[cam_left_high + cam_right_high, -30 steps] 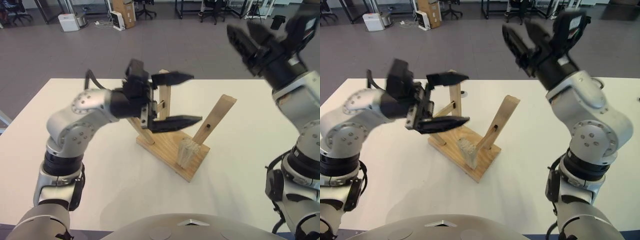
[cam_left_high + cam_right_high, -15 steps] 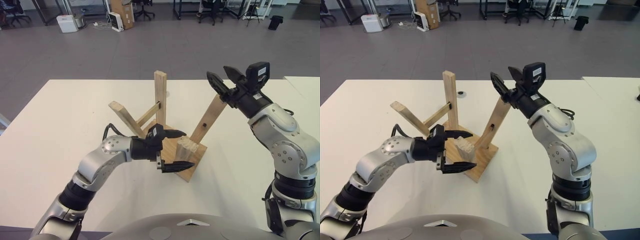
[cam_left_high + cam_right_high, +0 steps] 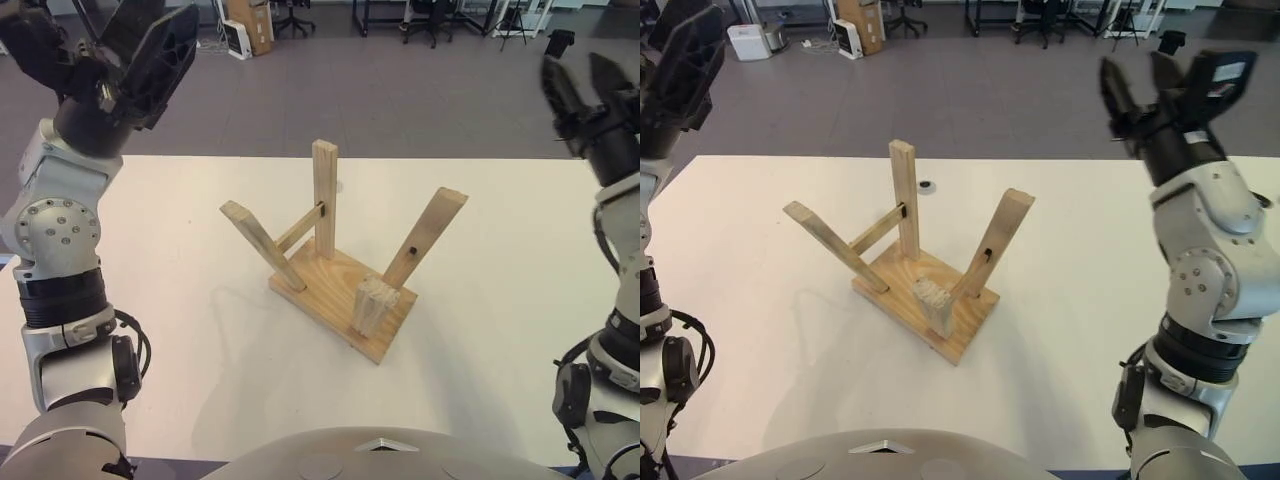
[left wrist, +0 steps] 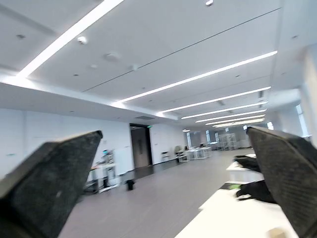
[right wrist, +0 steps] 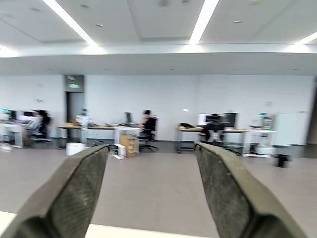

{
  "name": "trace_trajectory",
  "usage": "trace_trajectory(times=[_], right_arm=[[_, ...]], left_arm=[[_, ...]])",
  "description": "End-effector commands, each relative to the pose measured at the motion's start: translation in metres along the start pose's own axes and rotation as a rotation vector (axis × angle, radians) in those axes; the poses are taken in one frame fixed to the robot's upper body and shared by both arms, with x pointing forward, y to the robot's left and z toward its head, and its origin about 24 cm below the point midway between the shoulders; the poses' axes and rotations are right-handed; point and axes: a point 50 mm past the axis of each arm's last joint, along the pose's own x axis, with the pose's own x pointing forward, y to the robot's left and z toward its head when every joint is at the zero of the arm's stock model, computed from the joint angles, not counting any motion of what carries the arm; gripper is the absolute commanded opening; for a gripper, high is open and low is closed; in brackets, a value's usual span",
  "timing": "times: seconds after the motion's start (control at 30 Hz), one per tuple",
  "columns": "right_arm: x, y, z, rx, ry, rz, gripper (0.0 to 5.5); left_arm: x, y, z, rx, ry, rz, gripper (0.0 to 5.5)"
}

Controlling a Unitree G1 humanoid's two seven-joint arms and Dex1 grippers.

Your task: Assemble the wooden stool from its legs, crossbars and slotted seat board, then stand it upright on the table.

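On the table [image 3: 150, 300], the stool [image 3: 345, 268] sits upside down, board [image 3: 332, 292] running far-left to near-right, legs [image 3: 325, 200] pointing up. Left gripper [image 3: 95, 40] and right gripper [image 3: 1132, 75] hang high, spread wide, empty.

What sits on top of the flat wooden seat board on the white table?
Three long wooden legs rise from the seat board, two joined by a thin crossbar, beside a fourth leg seen nearly end-on. The board's underside is visible.

stool [image 3: 335, 295]: bare pale wood, matt, grain showing | table [image 3: 170, 320]: white, smooth, matt | my left pads [image 4: 49, 183], right pads [image 5: 74, 193]: black, matt, finely rough | floor [image 3: 400, 90]: grey, smooth, faint sheen
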Motion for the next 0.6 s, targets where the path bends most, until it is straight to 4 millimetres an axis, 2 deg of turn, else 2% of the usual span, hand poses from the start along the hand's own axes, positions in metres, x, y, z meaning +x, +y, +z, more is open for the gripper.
trace_trajectory(times=[0.03, 0.07, 0.1, 0.13, 0.23, 0.33, 0.47, 0.53, 0.6], right_arm=[[-0.046, -0.013, -0.108, -0.275, 0.536, 0.105, 3.24], [-0.060, -0.003, -0.128, -0.285, 0.637, 0.196, 3.24], [-0.070, 0.005, -0.139, -0.283, 0.700, 0.258, 3.24], [-0.079, 0.014, -0.143, -0.365, 0.754, 0.367, 3.24], [-0.090, 0.034, -0.141, -0.346, 0.848, 0.572, 3.24], [-0.106, 0.044, -0.145, -0.335, 0.932, 0.689, 3.24], [-0.132, 0.060, -0.156, -0.295, 1.059, 0.840, 3.24], [-0.137, 0.070, -0.164, -0.257, 1.072, 0.881, 3.24], [-0.137, 0.089, -0.176, -0.210, 1.031, 0.918, 3.24]], left_arm=[[-0.071, 0.051, -0.082, 0.203, 0.576, 0.232, 5.38], [-0.083, 0.051, -0.102, 0.232, 0.688, 0.206, 5.38], [-0.089, 0.050, -0.115, 0.255, 0.759, 0.179, 5.38], [-0.091, 0.049, -0.130, 0.259, 0.828, 0.144, 5.38], [-0.102, 0.039, -0.166, 0.204, 0.979, 0.065, 5.38], [-0.112, 0.019, -0.197, 0.233, 1.146, -0.112, 5.38], [-0.118, -0.002, -0.223, 0.300, 1.240, -0.257, 5.38], [-0.118, -0.008, -0.230, 0.290, 1.236, -0.275, 5.38], [-0.117, -0.012, -0.234, 0.278, 1.217, -0.290, 5.38]])
